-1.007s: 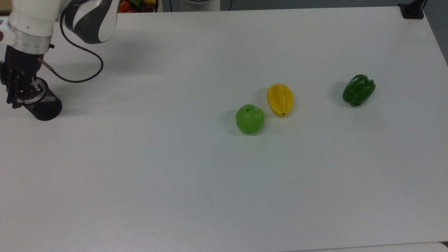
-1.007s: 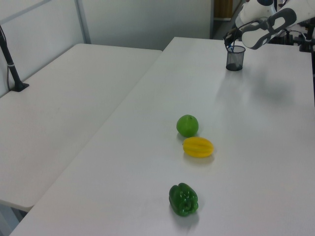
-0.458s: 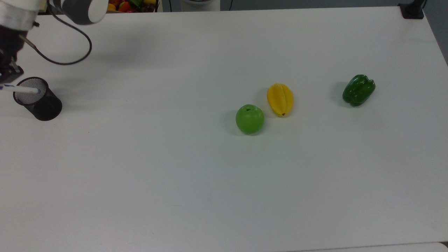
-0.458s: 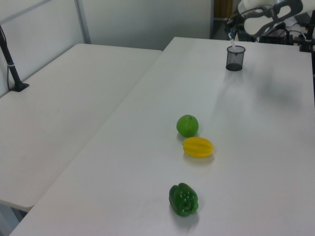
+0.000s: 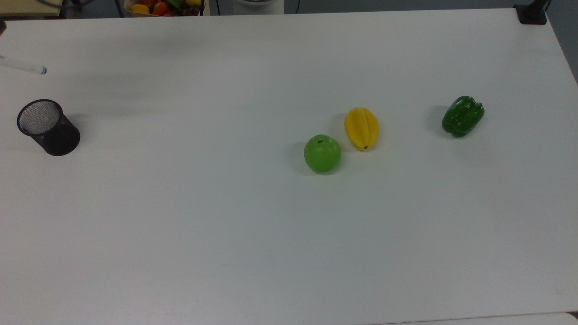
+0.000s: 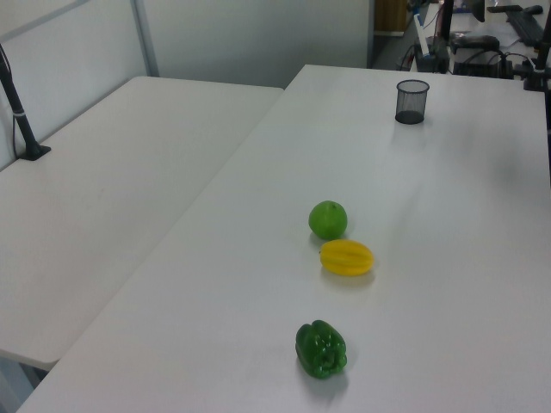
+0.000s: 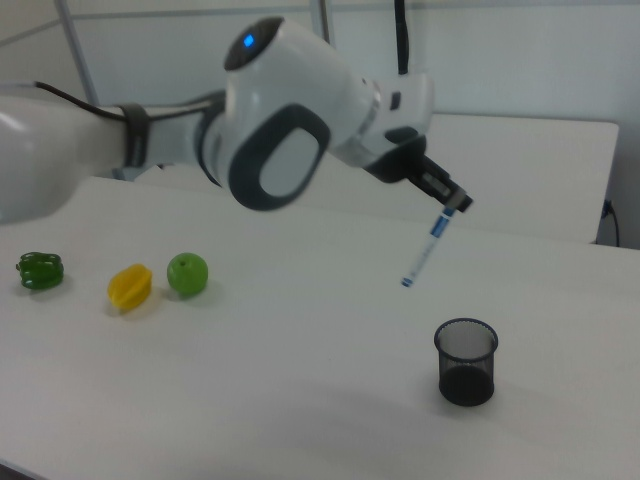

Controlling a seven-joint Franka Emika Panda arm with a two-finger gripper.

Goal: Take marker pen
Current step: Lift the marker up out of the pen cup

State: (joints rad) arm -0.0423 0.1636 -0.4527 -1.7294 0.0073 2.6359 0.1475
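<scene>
In the right view, the marker pen is gripped at its upper end by the claw and is held in the air, tilted, with its lower tip toward 7 o'clock. It is well above the black mesh cup, which stands upright on the white bench. In the top view, the pen tip is seen at 12 o'clock from the cup. A green apple, a yellow starfruit and a green pepper lie well apart from the cup.

White desk. Black mesh cup, the top view's left, upright. Marker pen tip above it at the left edge. Green apple just beside yellow starfruit, centre-right. Green pepper further right, apart.
</scene>
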